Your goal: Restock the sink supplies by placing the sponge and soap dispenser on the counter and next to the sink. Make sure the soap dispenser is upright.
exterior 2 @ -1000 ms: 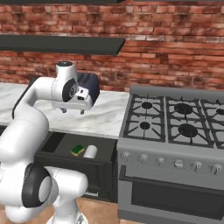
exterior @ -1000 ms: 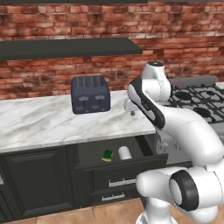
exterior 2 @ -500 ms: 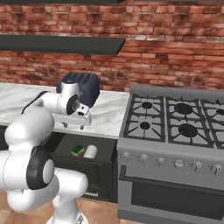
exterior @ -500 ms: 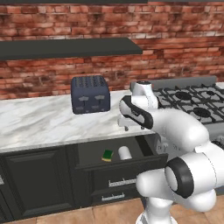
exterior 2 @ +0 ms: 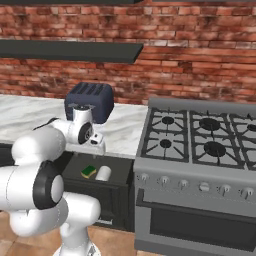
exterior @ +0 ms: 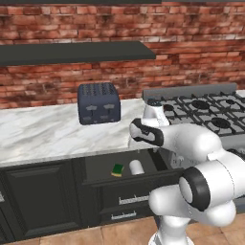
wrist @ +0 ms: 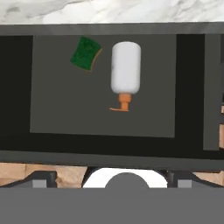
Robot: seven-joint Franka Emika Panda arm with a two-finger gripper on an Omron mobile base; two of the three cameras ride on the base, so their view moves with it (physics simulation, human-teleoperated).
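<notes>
A: From the left base view, what have we got?

B: The open dark drawer (exterior: 125,184) sits below the front edge of the white-grey veined marble bench (exterior: 52,131). Inside it lie the small flat green-topped sponge (exterior: 117,169) and, just beside it, the small white cylindrical soap dispenser (exterior: 136,167), on its side. A dark blue toaster (exterior: 98,102) stands on the bench near the back edge. The white arm bends over the drawer, and the tool (exterior: 136,143) hangs above the bottle.

A: And the right base view?

B: Same layout: sponge (exterior 2: 89,171) and soap dispenser (exterior 2: 104,173) lie side by side in the drawer (exterior 2: 107,192), beside the steel gas stove (exterior 2: 200,150). The tool (exterior 2: 98,145) hovers above them with nothing in it.

A: The hand view?

B: It looks straight down into the drawer (wrist: 105,142). The soap dispenser (wrist: 126,68) lies flat, its orange pump nozzle pointing toward the bottom of this view; the sponge (wrist: 86,53) is near it but apart, close to the far wall. The bench (wrist: 109,11) edge shows beyond. The finger tips aren't clear here, but the jaws stand wide.

A: How should the pick go?

B: I'd judge the bottle is first. Descend centred on the white body, not the nozzle, with the jaws across its width. Stay clear of the sponge and drawer walls, close firmly, then lift straight before turning it upright.
</notes>
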